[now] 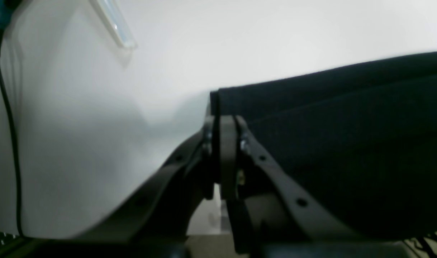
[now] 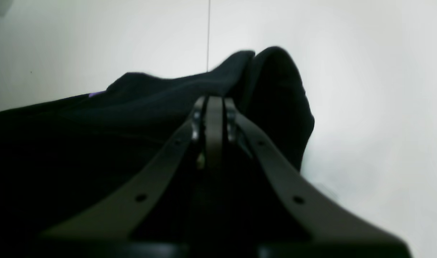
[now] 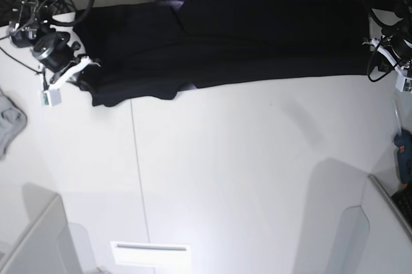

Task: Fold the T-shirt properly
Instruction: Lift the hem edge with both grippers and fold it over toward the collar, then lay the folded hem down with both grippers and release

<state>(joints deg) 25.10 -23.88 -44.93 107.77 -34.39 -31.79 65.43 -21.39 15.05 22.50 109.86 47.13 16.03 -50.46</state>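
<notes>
Tabletop (image 3: 244, 158) is smooth, white and matte, with a seam running down it, so cloth will likely slide on it easily. The shirt (image 3: 219, 39) lies as a long black band across the far edge, stretched between the two arms, soft matte cotton with shallow creases; a bumpy lower edge and a small notch show near its middle. In the right wrist view a sliver of purple shows among the dark folds (image 2: 96, 94), probably print. Left gripper (image 1: 222, 120) has its fingers pressed together on the shirt's straight folded edge, and the cloth runs off taut to the side. Right gripper (image 2: 214, 102) is likewise clamped on a bunched, rounded lump of fabric that looks thicker than one layer. Risks, as judgement: the right pinch is on a wad, not a clean corner, so layers may slip out unevenly and skew the fold; pulling the arms further apart could tug fabric from one grip; dragging toward the near side may let the loose hem roll or wrinkle underneath; black on black hides layer edges, so misalignment is hard to spot. A small grey object (image 3: 9, 123) sits well apart at the tabletop's edge, unlikely to interfere.
</notes>
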